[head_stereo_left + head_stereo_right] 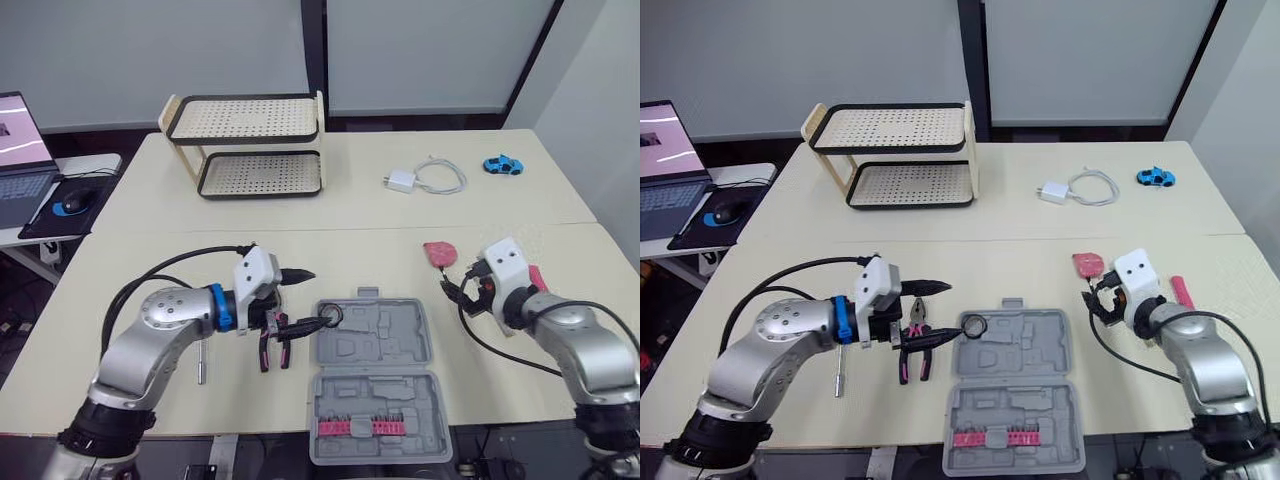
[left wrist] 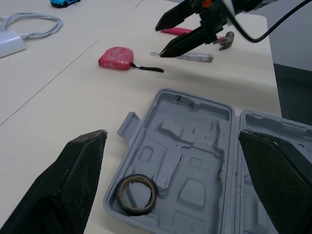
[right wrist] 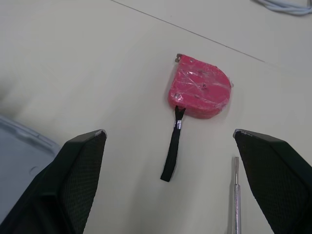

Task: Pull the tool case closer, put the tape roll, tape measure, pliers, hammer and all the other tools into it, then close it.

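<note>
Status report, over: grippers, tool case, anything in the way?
Left gripper open over open tool case, tape roll inside. Right gripper open above tape measure, unobstructed. Pliers on table beside case.

From the head we look forward and down over the table [image 1: 300, 240] through two eyes that share nearly the whole scene. Our left wrist camera sits close above the open case [image 2: 195, 146], facing across it to the tape measure [image 2: 115, 58] and the right gripper [image 2: 159, 41]; our right wrist camera looks down on that same tape measure from close by
</note>
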`<action>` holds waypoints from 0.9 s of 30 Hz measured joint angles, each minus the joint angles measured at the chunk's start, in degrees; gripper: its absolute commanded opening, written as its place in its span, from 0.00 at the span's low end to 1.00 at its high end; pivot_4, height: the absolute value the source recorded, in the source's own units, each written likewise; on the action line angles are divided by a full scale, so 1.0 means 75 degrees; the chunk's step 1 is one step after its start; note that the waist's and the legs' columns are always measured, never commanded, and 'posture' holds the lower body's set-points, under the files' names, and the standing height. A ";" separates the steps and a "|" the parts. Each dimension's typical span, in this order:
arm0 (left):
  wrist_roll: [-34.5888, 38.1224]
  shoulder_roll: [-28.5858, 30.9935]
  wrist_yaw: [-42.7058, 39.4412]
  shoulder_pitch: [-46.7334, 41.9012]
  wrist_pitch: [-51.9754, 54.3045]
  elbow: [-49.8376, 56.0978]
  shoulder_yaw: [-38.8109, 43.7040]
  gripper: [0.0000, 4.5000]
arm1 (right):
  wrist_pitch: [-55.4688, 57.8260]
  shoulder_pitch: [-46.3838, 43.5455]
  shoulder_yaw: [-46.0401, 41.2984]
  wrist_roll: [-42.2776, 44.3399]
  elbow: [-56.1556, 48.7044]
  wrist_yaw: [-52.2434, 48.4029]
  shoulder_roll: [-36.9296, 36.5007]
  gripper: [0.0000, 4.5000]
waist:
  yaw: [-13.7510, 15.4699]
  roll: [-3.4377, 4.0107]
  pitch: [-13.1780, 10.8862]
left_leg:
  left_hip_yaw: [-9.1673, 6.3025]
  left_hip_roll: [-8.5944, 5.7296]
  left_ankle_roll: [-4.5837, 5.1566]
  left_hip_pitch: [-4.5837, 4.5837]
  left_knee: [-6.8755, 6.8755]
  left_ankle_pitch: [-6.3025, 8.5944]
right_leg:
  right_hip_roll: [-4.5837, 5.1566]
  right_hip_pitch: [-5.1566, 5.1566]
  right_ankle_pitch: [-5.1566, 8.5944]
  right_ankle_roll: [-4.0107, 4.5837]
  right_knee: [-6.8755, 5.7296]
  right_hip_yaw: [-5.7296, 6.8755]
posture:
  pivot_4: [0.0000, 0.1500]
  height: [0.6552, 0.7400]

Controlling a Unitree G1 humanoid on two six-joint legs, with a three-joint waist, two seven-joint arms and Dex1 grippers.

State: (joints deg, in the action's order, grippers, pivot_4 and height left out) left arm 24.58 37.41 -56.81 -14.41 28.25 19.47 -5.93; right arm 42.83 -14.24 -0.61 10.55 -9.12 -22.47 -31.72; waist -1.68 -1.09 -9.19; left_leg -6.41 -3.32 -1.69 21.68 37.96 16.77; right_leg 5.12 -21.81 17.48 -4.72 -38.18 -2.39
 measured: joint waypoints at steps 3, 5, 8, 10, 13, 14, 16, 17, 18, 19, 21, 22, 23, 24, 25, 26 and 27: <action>-0.0121 -0.0205 0.0072 -0.0303 0.0002 -0.0073 -0.0315 1.00 | -0.0499 -0.0444 0.0235 -0.0287 0.1007 0.0103 0.0347 1.00 | -0.0009 0.0000 0.0000 | 0.0003 -0.0001 0.0000 0.0006 0.0002 -0.0001 | -0.0001 -0.0017 -0.0001 0.0000 -0.0021 -0.0003 | 1.00 1.00; -0.0188 -0.0316 0.0171 -0.0442 0.0010 -0.0161 -0.0406 1.00 | -0.0810 -0.0714 0.0261 -0.0391 0.1609 0.0210 0.0542 1.00 | -0.0018 0.0000 0.0000 | 0.0015 -0.0004 0.0000 0.0015 0.0010 -0.0001 | 0.0001 -0.0046 0.0000 0.0000 -0.0061 -0.0014 | 1.00 1.00; -0.0283 -0.0393 0.0246 -0.0598 0.0033 -0.0246 -0.0494 1.00 | -0.1145 -0.1089 0.0240 -0.0489 0.2437 0.0323 0.0758 1.00 | -0.0026 0.0000 0.0000 | 0.0017 0.0000 -0.0002 0.0016 0.0010 -0.0002 | -0.0001 -0.0060 0.0000 0.0000 -0.0086 -0.0015 | 1.00 1.00; -0.0278 -0.0464 0.0295 -0.0697 0.0069 -0.0244 -0.0508 1.00 | -0.1275 -0.1263 0.0233 -0.0531 0.2875 0.0339 0.0836 1.00 | -0.0025 0.0000 0.0000 | 0.0016 0.0000 -0.0004 0.0016 0.0010 -0.0004 | -0.0002 -0.0060 0.0000 0.0000 -0.0087 -0.0014 | 1.00 1.00; -0.0266 -0.0473 0.0284 -0.0787 0.0164 -0.0238 -0.0512 1.00 | -0.1449 -0.1309 0.0231 -0.0571 0.3279 0.0319 0.0976 1.00 | -0.0028 0.0000 0.0000 | 0.0017 0.0000 -0.0004 0.0015 0.0011 -0.0004 | -0.0002 -0.0059 0.0000 0.0000 -0.0088 -0.0015 | 1.00 1.00; -0.0262 -0.0473 0.0271 -0.0786 0.0191 -0.0235 -0.0512 1.00 | -0.1523 -0.1318 0.0212 -0.0571 0.3374 0.0317 0.1024 1.00 | -0.0029 0.0000 0.0000 | 0.0016 0.0000 -0.0004 0.0015 0.0011 -0.0004 | -0.0002 -0.0059 0.0000 0.0000 -0.0088 -0.0015 | 1.00 1.00; -0.0211 -0.0472 0.0202 -0.0785 0.0235 -0.0205 -0.0512 1.00 | -0.1600 -0.1367 0.0202 -0.0574 0.3474 0.0298 0.1050 0.87 | -0.0038 0.0000 0.0000 | 0.0016 0.0000 -0.0004 0.0015 0.0011 -0.0004 | -0.0002 -0.0059 0.0000 0.0000 -0.0089 -0.0015 | 1.00 1.00; -0.0122 -0.0469 0.0150 -0.0777 0.0267 -0.0172 -0.0508 1.00 | -0.1627 -0.1387 0.0195 -0.0573 0.3526 0.0287 0.1082 0.79 | -0.0039 0.0000 0.0001 | 0.0014 0.0000 -0.0005 0.0014 0.0012 -0.0005 | -0.0003 -0.0060 0.0000 0.0000 -0.0090 -0.0015 | 1.00 1.00; -0.0050 -0.0468 0.0123 -0.0763 0.0304 -0.0118 -0.0507 1.00 | -0.1636 -0.1405 0.0194 -0.0573 0.3553 0.0279 0.1112 0.72 | -0.0039 0.0001 0.0000 | 0.0013 0.0001 -0.0005 0.0014 0.0012 -0.0005 | -0.0003 -0.0059 0.0000 0.0000 -0.0091 -0.0015 | 1.00 1.00; 0.0030 -0.0464 0.0082 -0.0739 0.0330 -0.0057 -0.0501 1.00 | -0.1643 -0.1420 0.0192 -0.0569 0.3581 0.0268 0.1140 0.63 | -0.0038 0.0001 0.0001 | 0.0013 0.0001 -0.0006 0.0014 0.0012 -0.0006 | -0.0003 -0.0059 0.0000 0.0000 -0.0092 -0.0015 | 1.00 1.00; 0.0207 -0.0445 -0.0047 -0.0666 0.0344 0.0085 -0.0491 1.00 | -0.1648 -0.1456 0.0169 -0.0555 0.3646 0.0219 0.1200 0.48 | -0.0038 0.0001 0.0001 | 0.0014 0.0001 -0.0007 0.0014 0.0013 -0.0006 | -0.0003 -0.0058 0.0000 0.0000 -0.0092 -0.0015 | 1.00 1.00; 0.0274 -0.0445 -0.0085 -0.0645 0.0344 0.0109 -0.0488 1.00 | -0.1651 -0.1477 0.0164 -0.0552 0.3678 0.0204 0.1224 0.39 | -0.0038 0.0001 0.0001 | 0.0014 0.0001 -0.0008 0.0014 0.0013 -0.0007 | -0.0003 -0.0058 0.0000 0.0000 -0.0092 -0.0015 | 1.00 1.00; 0.0324 -0.0444 -0.0144 -0.0621 0.0344 0.0122 -0.0483 1.00 | -0.1664 -0.1493 0.0161 -0.0549 0.3710 0.0194 0.1243 0.30 | -0.0037 0.0001 0.0001 | 0.0013 0.0001 -0.0010 0.0013 0.0014 -0.0008 | -0.0003 -0.0057 0.0000 0.0000 -0.0092 -0.0015 | 1.00 1.00; 0.0337 -0.0438 -0.0171 -0.0607 0.0343 0.0122 -0.0479 1.00 | -0.1673 -0.1508 0.0152 -0.0545 0.3742 0.0193 0.1252 0.22 | -0.0037 0.0001 0.0001 | 0.0013 0.0000 -0.0013 0.0013 0.0014 -0.0010 | -0.0003 -0.0057 0.0000 0.0000 -0.0093 -0.0015 | 1.00 1.00; 0.0354 -0.0430 -0.0182 -0.0584 0.0340 0.0122 -0.0472 1.00 | -0.1674 -0.1529 0.0117 -0.0540 0.3782 0.0196 0.1268 0.14 | -0.0037 0.0001 0.0001 | 0.0012 0.0000 -0.0015 0.0013 0.0014 -0.0012 | -0.0003 -0.0057 0.0000 0.0000 -0.0093 -0.0015 | 1.00 1.00; 0.0368 -0.0428 -0.0190 -0.0559 0.0329 0.0122 -0.0459 1.00 | -0.1669 -0.1556 0.0034 -0.0521 0.3842 0.0211 0.1299 0.07 | -0.0036 0.0001 0.0001 | 0.0012 0.0000 -0.0016 0.0013 0.0014 -0.0013 | -0.0003 -0.0056 0.0000 0.0000 -0.0094 -0.0015 | 1.00 1.00; 0.0401 -0.0428 -0.0205 -0.0539 0.0311 0.0122 -0.0447 1.00 | -0.1668 -0.1568 -0.0043 -0.0488 0.3888 0.0219 0.1309 0.01 | -0.0035 0.0001 0.0001 | 0.0012 0.0000 -0.0016 0.0013 0.0014 -0.0013 | -0.0003 -0.0056 0.0000 0.0000 -0.0094 -0.0015 | 1.00 1.00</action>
State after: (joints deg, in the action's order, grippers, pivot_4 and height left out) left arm 27.59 34.21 -58.35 -18.46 30.59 20.39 -9.28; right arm 30.33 -26.00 -0.93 6.90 20.04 -20.83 -21.90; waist -1.95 -1.08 -9.18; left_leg -6.32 -3.32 -1.81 21.78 38.07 16.67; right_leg 5.10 -22.23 17.48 -4.72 -38.89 -2.50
